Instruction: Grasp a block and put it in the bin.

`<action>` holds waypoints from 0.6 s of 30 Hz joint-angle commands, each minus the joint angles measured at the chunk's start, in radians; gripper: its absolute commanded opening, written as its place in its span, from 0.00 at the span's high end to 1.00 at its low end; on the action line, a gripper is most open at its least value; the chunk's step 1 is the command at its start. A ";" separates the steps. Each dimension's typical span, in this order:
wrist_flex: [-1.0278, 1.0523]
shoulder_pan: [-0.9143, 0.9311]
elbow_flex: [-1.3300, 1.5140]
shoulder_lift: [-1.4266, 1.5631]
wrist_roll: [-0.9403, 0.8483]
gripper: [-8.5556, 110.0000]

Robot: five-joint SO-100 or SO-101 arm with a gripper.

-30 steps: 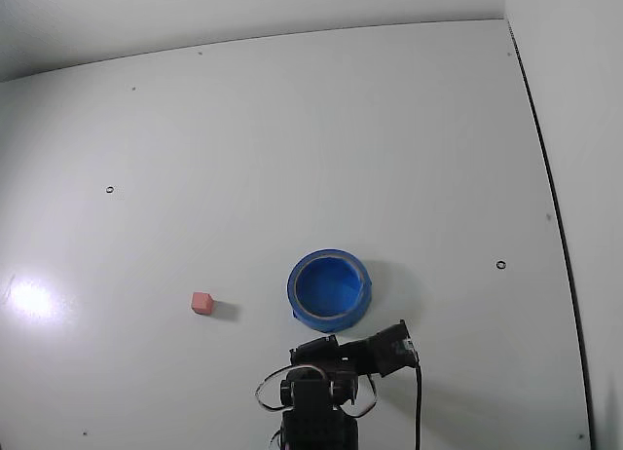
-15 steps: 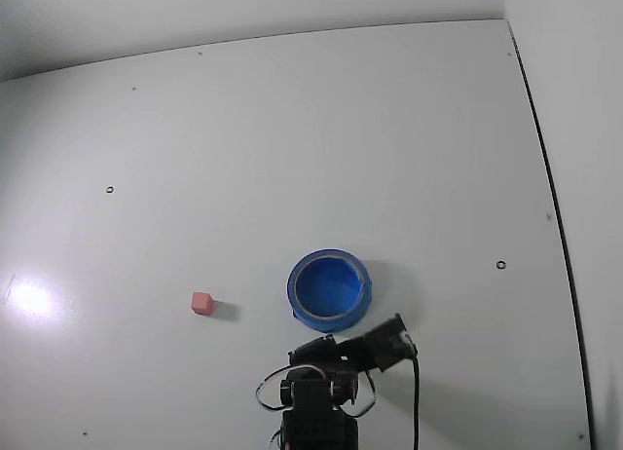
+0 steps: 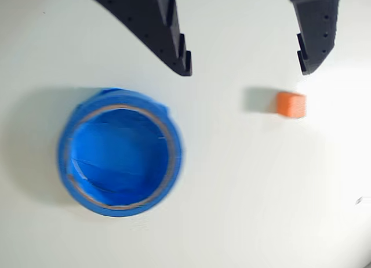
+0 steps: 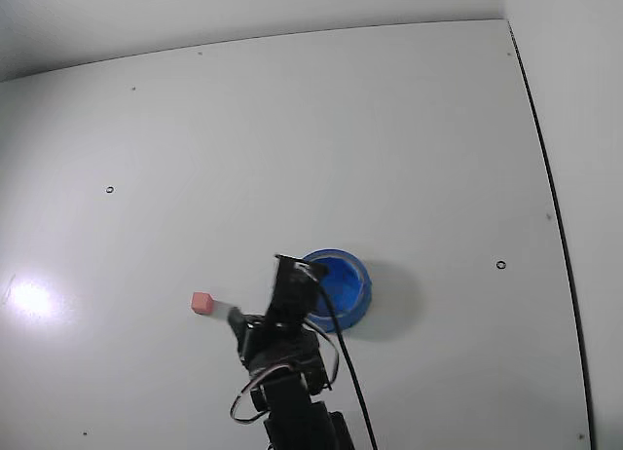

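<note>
The block (image 3: 290, 104) is a tiny salmon-orange cube lying on the white table, left of the bin (image 3: 174, 163), a round blue bowl with a thick rim. My gripper (image 3: 246, 65) hangs above the table with its two black fingers wide open and nothing between them. In the wrist view the block lies just below the right fingertip (image 3: 306, 59). In the fixed view the block (image 4: 201, 303) sits left of the arm (image 4: 287, 318), which covers the left part of the bin (image 4: 352, 280).
The white table (image 4: 321, 138) carries small dark screw holes (image 4: 500, 265). Its right edge runs as a dark line (image 4: 545, 177) beside a wall. A bright glare spot (image 4: 29, 297) sits at the left. A black cable (image 4: 346, 372) trails from the arm.
The arm has unfolded from its tucked pose right of its base and swung left and forward. It now stands between block and bin, hiding part of the bin.
</note>
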 commanded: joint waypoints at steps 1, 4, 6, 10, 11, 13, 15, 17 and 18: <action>-0.008 -0.112 -0.201 -0.201 0.020 0.69; -0.008 -0.170 -0.322 -0.403 0.038 0.69; -0.008 -0.192 -0.408 -0.526 0.041 0.69; -0.008 -0.204 -0.584 -0.735 0.037 0.69; -0.008 -0.206 -0.624 -0.778 0.035 0.69; -0.008 -0.209 -0.696 -0.854 0.034 0.69; -0.008 -0.210 -0.758 -0.922 0.037 0.69; -0.008 -0.210 -0.810 -0.982 0.037 0.69; -0.008 -0.210 -0.831 -1.009 0.037 0.69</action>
